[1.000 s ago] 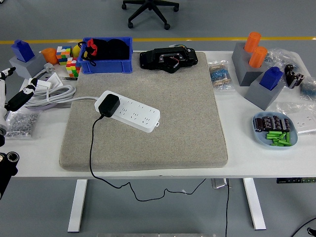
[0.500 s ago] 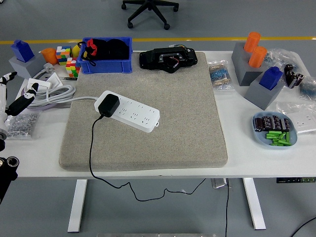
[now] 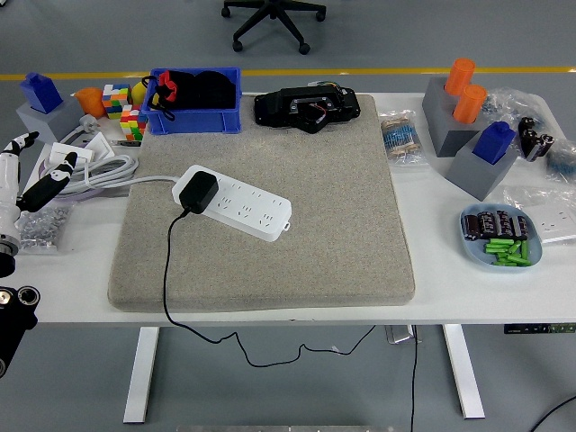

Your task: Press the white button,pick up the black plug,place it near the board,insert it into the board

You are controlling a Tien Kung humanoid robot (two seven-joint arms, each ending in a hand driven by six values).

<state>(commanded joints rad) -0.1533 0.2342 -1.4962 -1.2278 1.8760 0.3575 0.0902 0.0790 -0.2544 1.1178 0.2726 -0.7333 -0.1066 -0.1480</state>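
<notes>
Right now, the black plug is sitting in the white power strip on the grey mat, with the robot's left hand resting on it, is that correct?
Not quite. In the head view the black plug is in the white power strip on the grey mat, but the left hand is off at the table's left edge, touching neither.

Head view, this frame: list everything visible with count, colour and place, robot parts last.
Mat: 1, grey, table centre.
Power strip: 1, white, on mat left of centre.
Black plug: 1, seated in the strip's left end, cable hanging over the near edge.
Blue bin: 1, far left, black and red items inside.
Black device: 1, mat's far edge.
Colour cubes: 2, left of bin.
Grey blocks: 3, two at right, one far left; blue or orange tops.
Blue dish: 1, right, green and black parts.
White cable: 1 coil, left.
Office chair: 1, black, floor behind.
Left hand: 1, black-and-white fingers spread, left edge, holding nothing.
</notes>
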